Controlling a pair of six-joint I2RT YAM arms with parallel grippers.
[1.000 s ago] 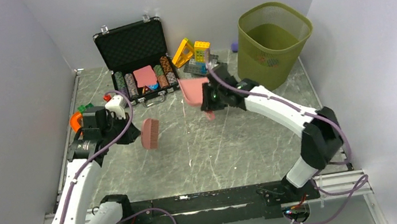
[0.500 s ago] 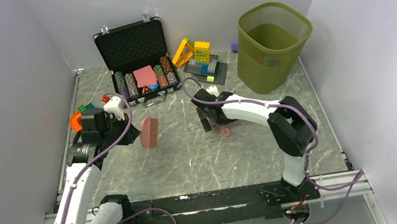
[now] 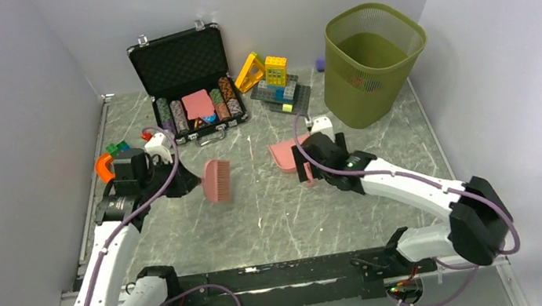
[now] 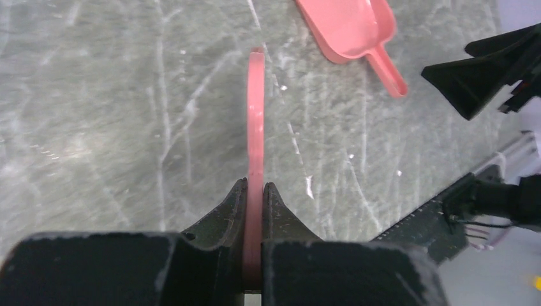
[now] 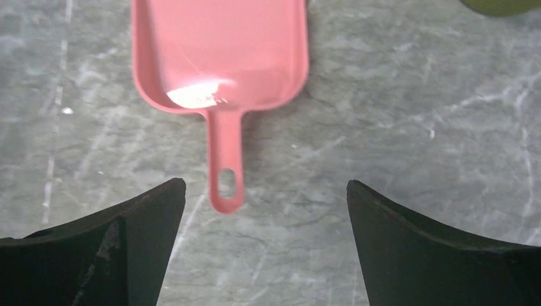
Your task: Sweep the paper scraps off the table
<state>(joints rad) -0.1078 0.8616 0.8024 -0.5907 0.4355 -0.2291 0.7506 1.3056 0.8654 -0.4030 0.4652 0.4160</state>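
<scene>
Brush edge-on between left jaws, bristles hidden; dustpan front cropped.

Near half of table lies open; dustpan sits mid-table; case, blocks, bin line the far edge

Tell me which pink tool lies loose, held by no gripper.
The dustpan, in front of the open right gripper; the brush is clamped in the left gripper.
</scene>
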